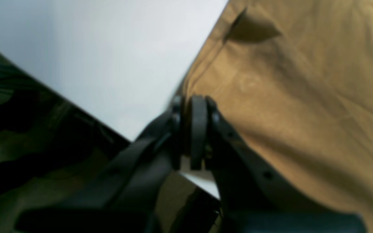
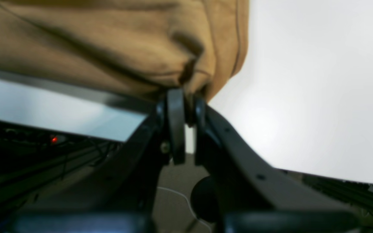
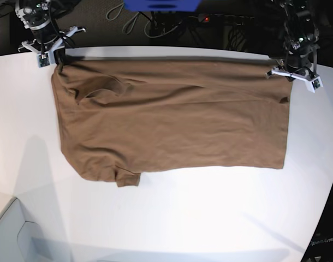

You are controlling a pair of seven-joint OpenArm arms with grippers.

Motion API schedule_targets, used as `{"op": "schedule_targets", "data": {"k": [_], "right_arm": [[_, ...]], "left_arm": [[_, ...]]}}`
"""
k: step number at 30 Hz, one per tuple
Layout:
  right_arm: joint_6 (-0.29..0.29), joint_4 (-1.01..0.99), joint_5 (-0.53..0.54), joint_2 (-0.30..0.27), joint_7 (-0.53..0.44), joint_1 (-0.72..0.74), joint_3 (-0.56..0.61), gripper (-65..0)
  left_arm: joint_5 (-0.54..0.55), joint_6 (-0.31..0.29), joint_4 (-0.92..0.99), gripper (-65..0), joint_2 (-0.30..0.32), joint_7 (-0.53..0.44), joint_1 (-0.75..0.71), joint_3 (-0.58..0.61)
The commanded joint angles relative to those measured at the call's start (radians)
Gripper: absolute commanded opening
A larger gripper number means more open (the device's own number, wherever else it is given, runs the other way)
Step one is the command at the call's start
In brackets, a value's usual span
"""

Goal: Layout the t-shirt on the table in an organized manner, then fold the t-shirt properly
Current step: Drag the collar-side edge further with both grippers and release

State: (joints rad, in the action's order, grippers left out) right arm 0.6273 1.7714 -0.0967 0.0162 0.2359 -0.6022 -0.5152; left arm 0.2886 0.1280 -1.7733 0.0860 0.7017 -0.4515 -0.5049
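The white counter (image 3: 172, 218) carries the brown t-shirt (image 3: 172, 120), which lies spread across the half of it nearest the robot's base, its long axis running side to side along the counter's base-side edge. In the base view the neck and sleeve end sits at the picture's left, and the straight hem at the right.

Each base-side corner of the t-shirt is taken by one arm. The right gripper (image 2: 186, 106) sits at the shoulder corner, its fingers (image 2: 176, 123) closed on a bunched fold of cloth. The left gripper (image 1: 194, 129) is at the hem corner, fingers (image 1: 198, 129) pressed together at the t-shirt's edge; cloth seems pinched there, though the wrist view is too blurred to be sure.

So the whole garment lies away from both grips, toward the counter's open middle. Neither arm is nearer; they share the one edge, and any fold or pull should carry it over the body of the t-shirt.
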Motion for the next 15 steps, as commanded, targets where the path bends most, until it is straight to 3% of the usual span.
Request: {"op": "schedule_targets", "data": {"k": [1,4,7,9,12,15], "right_arm": [[-0.007,0.018,0.013,-0.008,-0.02,-0.008,-0.009,-65.0],[-0.007,0.018,0.013,-0.006,-0.02,-0.017,-0.009,-64.7],[-0.007,0.026,0.013,-0.003,-0.02,-0.023,-0.006,-55.0],[-0.007,0.029,0.015,0.034,-0.03,-0.025,-0.015,-47.0],[-0.007,0.083,0.038,0.078,-0.03,-0.026,-0.067,-40.1],[-0.007,0.144,0.113,0.107,-0.022,-0.028,-0.122,-39.2]], "left_arm": [[-0.004,0.003,-0.02,-64.6,0.01,-0.018,-0.008,-0.005],[-0.004,0.003,-0.018,-64.4,0.014,-0.018,-0.014,-0.005],[-0.004,0.003,-0.012,-64.1,0.018,-0.018,-0.008,-0.005],[-0.004,0.003,-0.02,-63.5,0.018,-0.018,-0.008,-0.005],[-0.004,0.003,-0.044,-57.8,0.018,-0.018,-0.008,-0.005],[-0.004,0.003,-0.09,-51.9,0.014,-0.018,-0.016,-0.005]]}}
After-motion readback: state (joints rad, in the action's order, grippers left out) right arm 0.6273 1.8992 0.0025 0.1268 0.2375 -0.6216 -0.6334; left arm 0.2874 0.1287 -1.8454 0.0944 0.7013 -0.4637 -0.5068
